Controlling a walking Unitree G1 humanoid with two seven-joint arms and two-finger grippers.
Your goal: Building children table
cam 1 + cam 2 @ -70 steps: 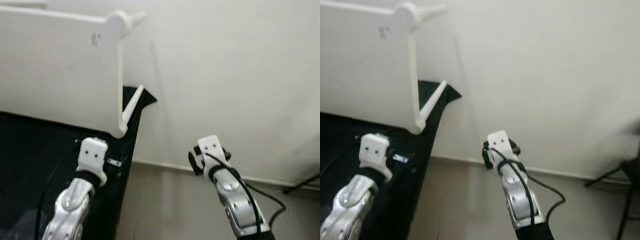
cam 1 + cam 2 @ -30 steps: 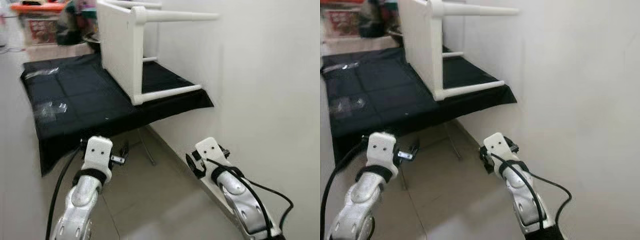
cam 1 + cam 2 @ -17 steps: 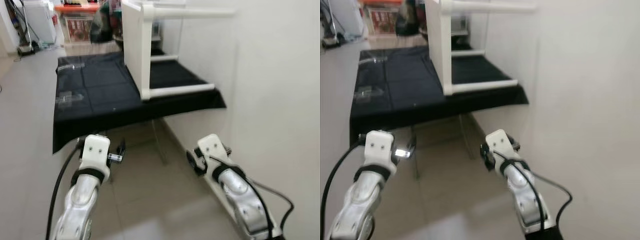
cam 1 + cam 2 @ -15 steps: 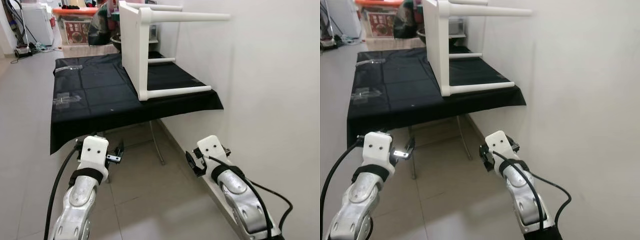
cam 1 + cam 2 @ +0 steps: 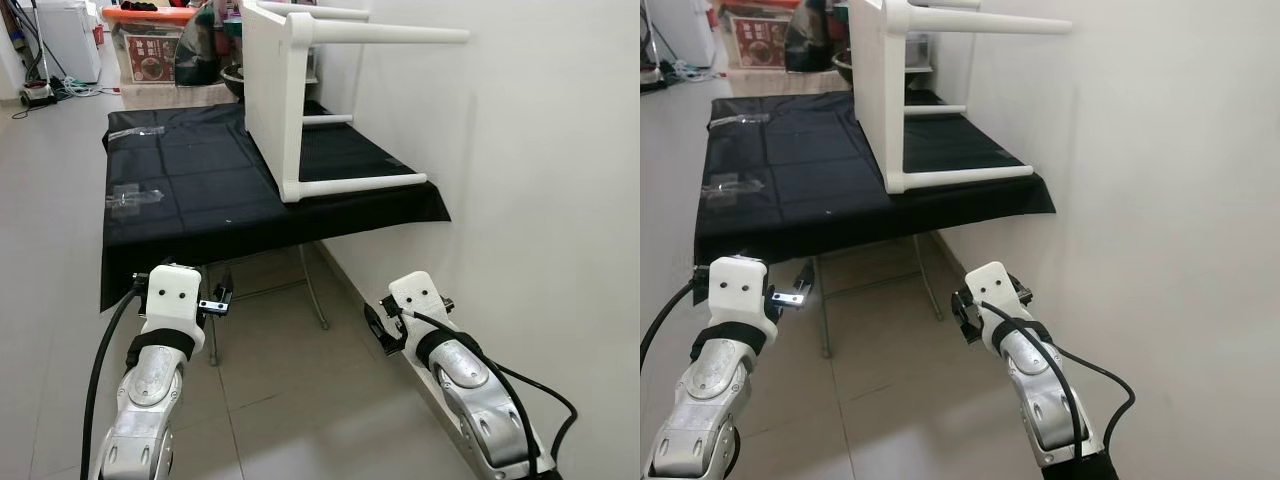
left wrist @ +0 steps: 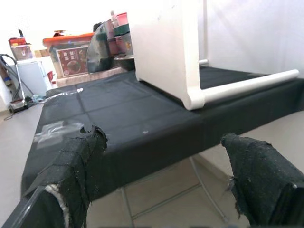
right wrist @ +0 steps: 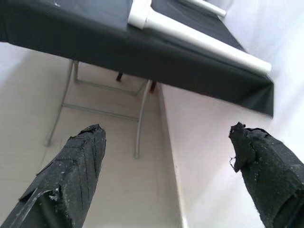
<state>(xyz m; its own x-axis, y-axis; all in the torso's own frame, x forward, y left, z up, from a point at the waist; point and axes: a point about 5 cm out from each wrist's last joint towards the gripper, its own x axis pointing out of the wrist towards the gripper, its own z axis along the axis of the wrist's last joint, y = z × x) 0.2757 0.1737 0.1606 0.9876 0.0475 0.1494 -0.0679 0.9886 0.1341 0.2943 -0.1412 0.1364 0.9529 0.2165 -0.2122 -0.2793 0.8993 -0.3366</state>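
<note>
A white children's table point(image 5: 268, 90) lies on its side on a black-clothed folding table point(image 5: 190, 200), its round legs point(image 5: 385, 35) pointing at the wall on the right. Both arms are held over the floor, short of the black table's front edge. In the left wrist view my left gripper point(image 6: 166, 175) is open, with the black cloth and the white table's lower leg point(image 6: 247, 83) beyond it. My right gripper point(image 7: 171, 175) is open too, aimed at the floor under the black table's right corner. Neither holds anything.
A white wall point(image 5: 540, 150) runs close along the right. Strips of clear tape lie on the black cloth. Metal folding legs point(image 5: 312, 290) stand under it. A storage box with an orange lid point(image 5: 150, 45) and clutter sit behind. Tiled floor point(image 5: 290, 400) lies ahead.
The camera has swung from a close view of the white table and wall to a wider view down the black table. My left arm now sits slightly further left.
</note>
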